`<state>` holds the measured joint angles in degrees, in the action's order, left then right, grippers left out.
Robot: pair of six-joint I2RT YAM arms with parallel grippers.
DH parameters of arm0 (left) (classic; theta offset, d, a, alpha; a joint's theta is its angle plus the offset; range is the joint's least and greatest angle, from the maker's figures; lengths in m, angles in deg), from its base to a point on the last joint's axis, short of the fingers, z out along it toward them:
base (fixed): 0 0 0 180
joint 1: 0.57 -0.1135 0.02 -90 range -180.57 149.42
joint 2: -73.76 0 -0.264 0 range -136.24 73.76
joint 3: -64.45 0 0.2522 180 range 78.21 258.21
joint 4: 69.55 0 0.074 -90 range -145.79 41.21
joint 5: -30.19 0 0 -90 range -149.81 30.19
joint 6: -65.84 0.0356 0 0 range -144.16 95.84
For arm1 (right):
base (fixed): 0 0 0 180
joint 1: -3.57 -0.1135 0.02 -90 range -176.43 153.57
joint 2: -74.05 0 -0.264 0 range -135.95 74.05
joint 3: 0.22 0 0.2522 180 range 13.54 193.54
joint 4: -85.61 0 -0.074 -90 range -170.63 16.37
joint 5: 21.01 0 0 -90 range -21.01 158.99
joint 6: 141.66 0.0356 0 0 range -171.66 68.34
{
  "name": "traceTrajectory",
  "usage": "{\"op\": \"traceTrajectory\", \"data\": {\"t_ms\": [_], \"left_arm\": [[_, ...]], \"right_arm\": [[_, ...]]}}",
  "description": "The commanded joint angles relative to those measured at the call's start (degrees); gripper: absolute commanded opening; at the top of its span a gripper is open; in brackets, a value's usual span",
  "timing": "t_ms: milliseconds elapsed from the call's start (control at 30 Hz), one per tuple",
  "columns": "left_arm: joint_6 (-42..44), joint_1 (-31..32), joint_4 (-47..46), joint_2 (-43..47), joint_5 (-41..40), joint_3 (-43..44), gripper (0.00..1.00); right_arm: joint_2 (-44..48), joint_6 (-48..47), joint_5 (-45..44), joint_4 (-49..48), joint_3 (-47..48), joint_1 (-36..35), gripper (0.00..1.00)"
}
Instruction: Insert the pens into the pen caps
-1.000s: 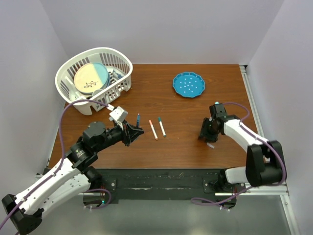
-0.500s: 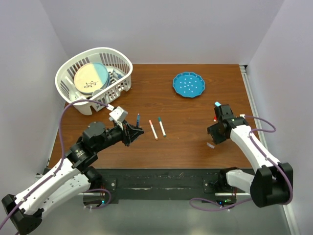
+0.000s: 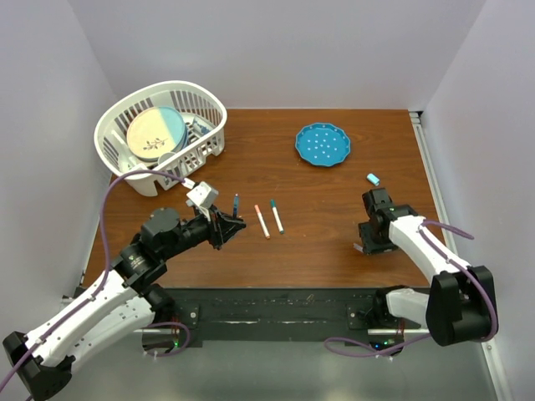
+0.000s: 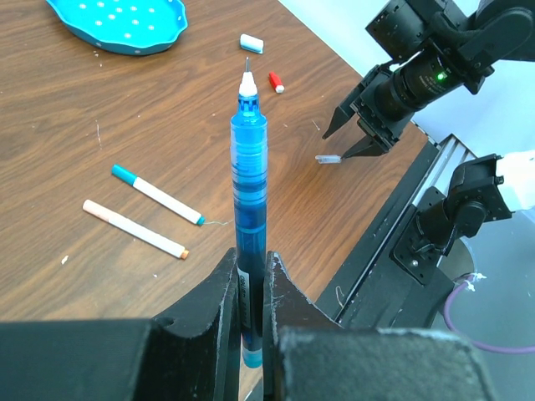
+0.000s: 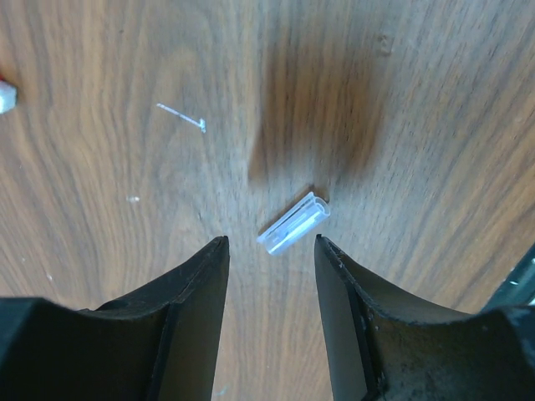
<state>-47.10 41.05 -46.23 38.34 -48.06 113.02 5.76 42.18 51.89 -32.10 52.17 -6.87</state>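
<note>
The left gripper [image 3: 227, 225] has not moved over the last second. Its fingers [image 4: 221, 292] are pressed onto the lower barrel of the blue pen [image 4: 249, 200], which juts forward over the table [image 3: 318, 196] with its white tip bare.

The right arm is what differs. A second ago it stood further back, covering the spot where the light blue cap [image 3: 374, 179] now lies in plain sight near the table's right edge. It has since swung out to the right and come back toward the near edge. The right gripper [image 3: 363, 246] now hangs over the clear cap [image 5: 292, 224], which lies flat on the wood where it lay before. Its fingers [image 5: 191, 301] are spread a little wider than a second ago — one on each side of that cap, touching neither end.

The other things are unchanged:
- The orange-tipped pen [image 3: 262, 221] and the teal-tipped pen [image 3: 277, 215] lie side by side, just to the right of the blue pen.
- The red cap [image 4: 276, 81] lies between the light blue cap and the right gripper — only the wrist cameras show it.
- The blue plate [image 3: 323, 144] and the white basket [image 3: 163, 134] sit at the far side.
</note>
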Motion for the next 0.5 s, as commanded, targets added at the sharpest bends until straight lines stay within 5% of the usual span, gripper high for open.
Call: {"op": "traceTrajectory", "data": {"t_ms": [0,333,467], "left_arm": [[0.2,-0.3,-1.0,-0.2,0.4,0.3,0.00],[0.2,-0.4,-0.9,-1.0,0.3,0.3,0.00],[0.2,-0.3,-1.0,-1.0,0.0,0.3,0.00]], "right_arm": [[-0.9,5.4,-3.5,-0.7,-1.5,0.2,0.50],[-5.2,6.6,-4.2,-2.7,-2.8,0.2,0.49],[-7.7,4.7,-5.0,-5.6,-3.2,0.1,0.41]]}}
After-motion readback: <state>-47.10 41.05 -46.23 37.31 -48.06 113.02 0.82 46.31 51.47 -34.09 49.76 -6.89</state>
